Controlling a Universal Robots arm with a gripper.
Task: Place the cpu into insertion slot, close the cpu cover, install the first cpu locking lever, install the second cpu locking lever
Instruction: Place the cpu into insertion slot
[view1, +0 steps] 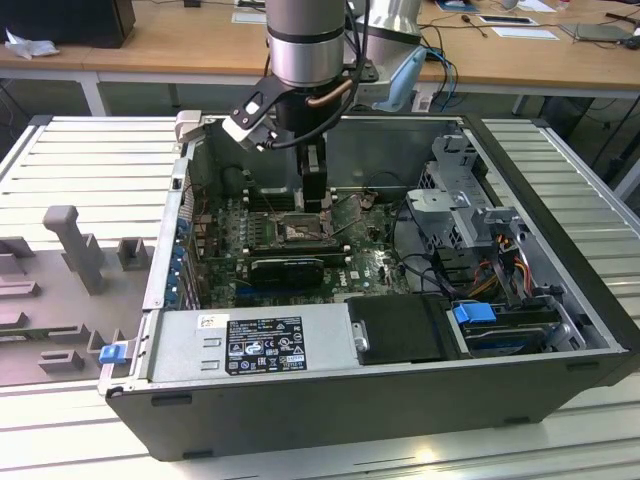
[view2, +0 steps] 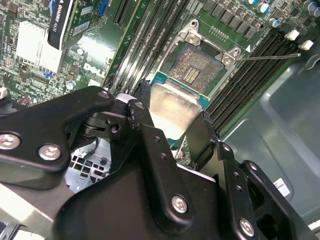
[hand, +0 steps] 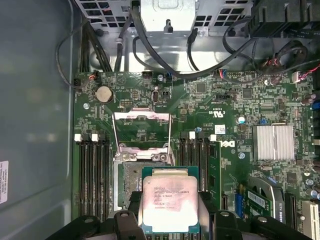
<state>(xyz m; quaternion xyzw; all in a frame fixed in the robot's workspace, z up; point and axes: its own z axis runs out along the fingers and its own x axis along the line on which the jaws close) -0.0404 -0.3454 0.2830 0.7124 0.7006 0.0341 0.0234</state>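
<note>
My hand (hand: 170, 212) is clamped on the one cpu (hand: 170, 197), pinching two opposite edges between its two fingers (view2: 150, 135), and both wrist views show the chip's pale face, low inside the open computer case (view1: 560, 250). The chip hangs above the green board, overlapping one side of the single insertion slot (hand: 129, 185) but not seated in it. The one cpu cover (hand: 141, 131) stands swung open just beyond the slot.
</note>
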